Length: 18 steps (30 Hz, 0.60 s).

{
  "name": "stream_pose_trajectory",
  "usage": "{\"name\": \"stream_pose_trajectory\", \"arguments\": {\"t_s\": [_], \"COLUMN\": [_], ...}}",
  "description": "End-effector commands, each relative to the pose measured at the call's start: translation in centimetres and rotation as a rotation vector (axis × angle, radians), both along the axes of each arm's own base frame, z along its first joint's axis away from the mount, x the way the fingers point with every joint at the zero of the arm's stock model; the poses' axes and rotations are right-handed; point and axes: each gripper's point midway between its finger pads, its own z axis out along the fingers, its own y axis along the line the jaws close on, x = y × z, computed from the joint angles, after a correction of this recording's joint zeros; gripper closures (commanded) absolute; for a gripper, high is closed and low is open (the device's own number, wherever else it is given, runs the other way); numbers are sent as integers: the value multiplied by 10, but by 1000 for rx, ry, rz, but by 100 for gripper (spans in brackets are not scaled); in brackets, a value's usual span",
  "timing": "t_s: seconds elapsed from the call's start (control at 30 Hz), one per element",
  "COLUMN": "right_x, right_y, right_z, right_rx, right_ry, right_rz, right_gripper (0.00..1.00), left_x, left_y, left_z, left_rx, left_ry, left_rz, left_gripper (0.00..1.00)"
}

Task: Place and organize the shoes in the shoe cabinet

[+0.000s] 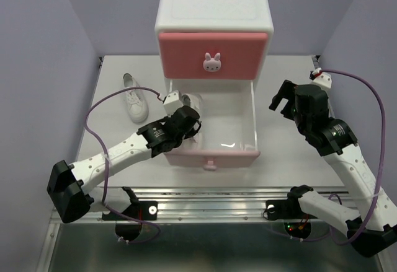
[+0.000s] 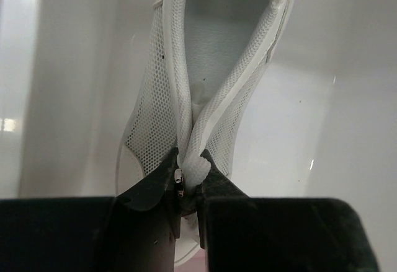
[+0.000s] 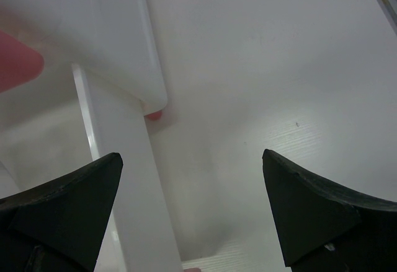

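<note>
The white shoe cabinet (image 1: pixel 214 5) stands at the back, its darker pink upper drawer (image 1: pixel 186 55) closed. The paler pink lower drawer (image 1: pixel 239 155) is pulled open. My left gripper (image 1: pixel 190 121) is inside the drawer's left side, shut on the heel collar of a white sneaker (image 1: pixel 192 101). In the left wrist view the gripper (image 2: pixel 189 176) pinches the sneaker's (image 2: pixel 149 117) mesh collar. The second white sneaker (image 1: pixel 133 98) lies on the table left of the cabinet. My right gripper (image 1: pixel 282 101) is open and empty right of the cabinet; its wrist view (image 3: pixel 192 204) shows the cabinet corner (image 3: pixel 124 49). The flip-flops are out of view.
The open drawer's white side wall (image 3: pixel 124 179) runs close by the right gripper's left finger. Purple walls enclose the table (image 1: pixel 298 154) on the left, right and back. A metal rail (image 1: pixel 217 201) runs along the near edge.
</note>
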Motion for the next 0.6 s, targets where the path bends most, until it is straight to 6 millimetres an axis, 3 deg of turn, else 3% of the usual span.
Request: {"name": "stream_pose_trajectory", "arguments": {"t_s": [0.0, 0.3, 0.57], "right_x": [-3, -6, -8], "right_y": [-8, -13, -16], "right_z": [10, 12, 12], "right_rx": [-8, -28, -38], "right_ry": [-37, -43, -45], "right_rz": [-21, -31, -43], "right_gripper": [0, 0, 0], "left_x": [16, 23, 34], "left_y": [-4, 9, 5], "left_z": [24, 0, -12], "left_rx": [25, 93, 84], "left_ry": [-74, 17, 33], "left_rz": [-1, 112, 158], "left_gripper": [100, 100, 100]}}
